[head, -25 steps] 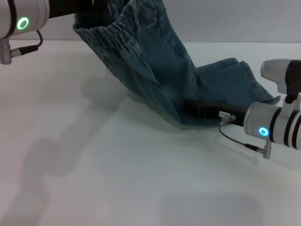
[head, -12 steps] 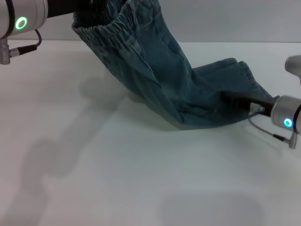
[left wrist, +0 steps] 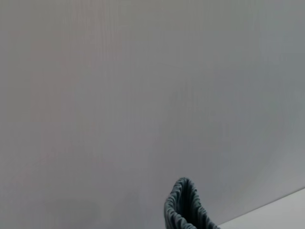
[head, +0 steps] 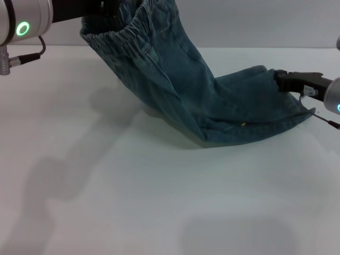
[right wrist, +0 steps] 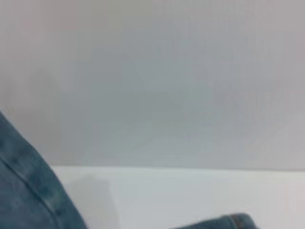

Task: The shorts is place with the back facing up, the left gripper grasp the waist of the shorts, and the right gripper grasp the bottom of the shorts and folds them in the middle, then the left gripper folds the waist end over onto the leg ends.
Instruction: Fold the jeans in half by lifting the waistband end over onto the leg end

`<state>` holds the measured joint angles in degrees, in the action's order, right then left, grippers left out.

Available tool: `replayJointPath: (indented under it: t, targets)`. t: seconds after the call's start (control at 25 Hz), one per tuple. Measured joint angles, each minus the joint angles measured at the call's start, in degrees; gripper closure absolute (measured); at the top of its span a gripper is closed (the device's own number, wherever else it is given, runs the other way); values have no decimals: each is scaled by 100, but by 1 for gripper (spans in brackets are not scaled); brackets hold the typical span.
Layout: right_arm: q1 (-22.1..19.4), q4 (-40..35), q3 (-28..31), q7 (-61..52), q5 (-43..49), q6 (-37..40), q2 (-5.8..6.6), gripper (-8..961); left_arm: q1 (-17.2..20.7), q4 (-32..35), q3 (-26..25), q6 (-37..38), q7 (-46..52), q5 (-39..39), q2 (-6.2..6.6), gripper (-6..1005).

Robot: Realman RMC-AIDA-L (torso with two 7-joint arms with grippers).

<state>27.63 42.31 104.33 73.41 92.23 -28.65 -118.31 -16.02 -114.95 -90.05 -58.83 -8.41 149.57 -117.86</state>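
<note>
My left end effector pinches the waist of the shorts and holds it high at the far left, the denim sloping down from it to the white worktop. The leg ends lie flat on the right. My right end effector hovers at their far edge; I cannot tell whether its prongs are spread or gripping cloth.
</note>
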Motion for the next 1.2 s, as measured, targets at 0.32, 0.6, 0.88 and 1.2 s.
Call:
replayJointPath:
  t: [0.32, 0.6, 0.88, 1.2]
  targets:
    - [-468, 402, -1146, 63, -788, -25, -91, 952, -15, 4, 41, 37, -10, 2, 0, 950]
    - [-639, 551, -1217, 102, -841, 485, -84, 952, -68, -1, 58, 78, -12, -5, -8, 951]
    - [-513, 593, -1368, 106, -886, 1252, -96, 952, -153, -20, 112, 199, -133, -343, -11, 950]
    - [-30, 429, -1797, 94, -933, 1706, -99, 952, -347, -19, 131, 461, -327, -740, -12, 950]
